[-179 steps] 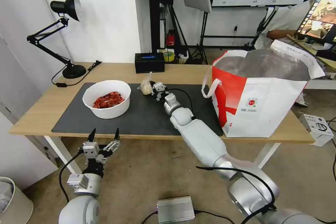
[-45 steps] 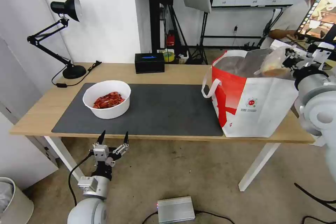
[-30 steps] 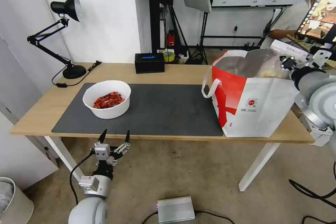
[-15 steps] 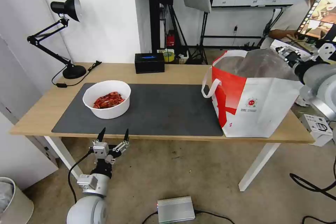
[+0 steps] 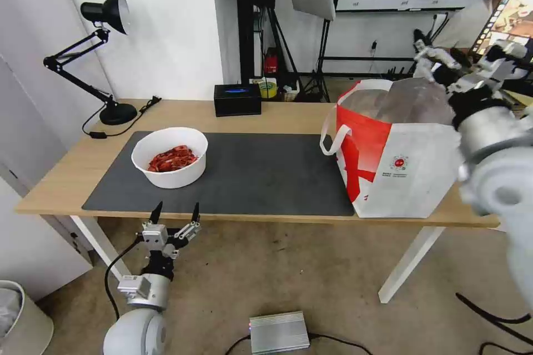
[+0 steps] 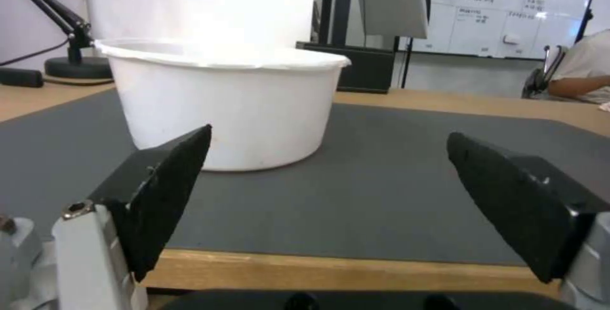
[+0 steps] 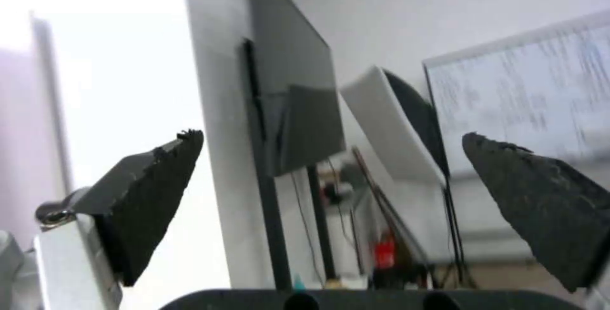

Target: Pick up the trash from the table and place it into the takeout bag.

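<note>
A white bowl (image 5: 169,158) of red shells stands on the left of the dark grey mat (image 5: 261,177) on the light-wood table (image 5: 288,113). In the left wrist view the bowl (image 6: 222,100) stands just ahead on the mat (image 6: 394,181). My left gripper (image 5: 174,214) (image 6: 327,181) hangs open and empty just off the table's front edge, a little above the table top, in front of the bowl. The white and red takeout bag (image 5: 400,161) stands open at the table's right end. My right gripper (image 5: 465,56) (image 7: 330,195) is raised above the bag's far right rim, open and empty.
A black desk lamp (image 5: 105,55) stands at the table's back left and a black box (image 5: 237,99) at the back middle. A grey metal box (image 5: 278,331) lies on the floor, and a bin (image 5: 14,316) stands at the far left. Light stands and a monitor (image 5: 511,11) are behind the bag.
The right gripper carried the small clear bag from the mat to over the takeout bag, let it go inside, then rose empty and open. The left gripper barely moved.
</note>
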